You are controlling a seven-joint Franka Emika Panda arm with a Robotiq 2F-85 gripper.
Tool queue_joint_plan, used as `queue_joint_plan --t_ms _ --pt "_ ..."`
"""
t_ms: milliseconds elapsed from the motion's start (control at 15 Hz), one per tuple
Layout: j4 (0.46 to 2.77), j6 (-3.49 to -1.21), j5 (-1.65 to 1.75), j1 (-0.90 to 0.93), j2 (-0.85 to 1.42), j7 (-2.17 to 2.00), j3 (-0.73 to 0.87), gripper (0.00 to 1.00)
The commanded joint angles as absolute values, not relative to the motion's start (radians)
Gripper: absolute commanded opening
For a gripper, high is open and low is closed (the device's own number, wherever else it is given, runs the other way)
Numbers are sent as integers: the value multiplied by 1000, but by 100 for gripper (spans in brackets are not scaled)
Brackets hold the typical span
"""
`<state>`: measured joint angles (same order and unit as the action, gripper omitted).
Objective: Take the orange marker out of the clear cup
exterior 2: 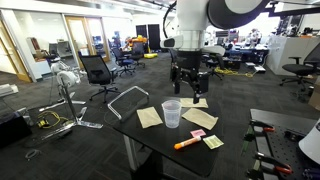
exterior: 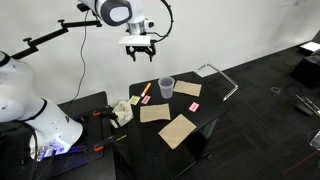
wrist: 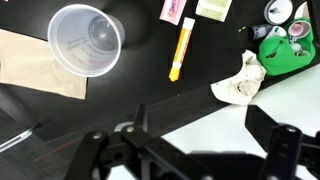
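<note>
Premises: apparently an open-plan office-laboratory, with swivel chairs (exterior 2: 97,70), cluttered desks (exterior 2: 240,62) at rear and loose cables (exterior 2: 50,120) on carpeted floor.

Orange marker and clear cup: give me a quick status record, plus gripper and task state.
orange marker: lying flat on the black table, outside the cup
clear cup: upright, empty, beside the marker, not touching it
gripper: open, high above the table, holding nothing
task state: marker already out of the cup
</note>
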<state>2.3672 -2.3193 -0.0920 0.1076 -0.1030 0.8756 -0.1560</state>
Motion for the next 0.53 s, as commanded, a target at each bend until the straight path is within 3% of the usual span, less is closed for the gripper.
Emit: queue_joint_plan --t_ms 0,467 --pt "2453 -2368 -134 138 -217 942 -119 100" --pt "2446 -2345 -116 158 -219 934 -95 100"
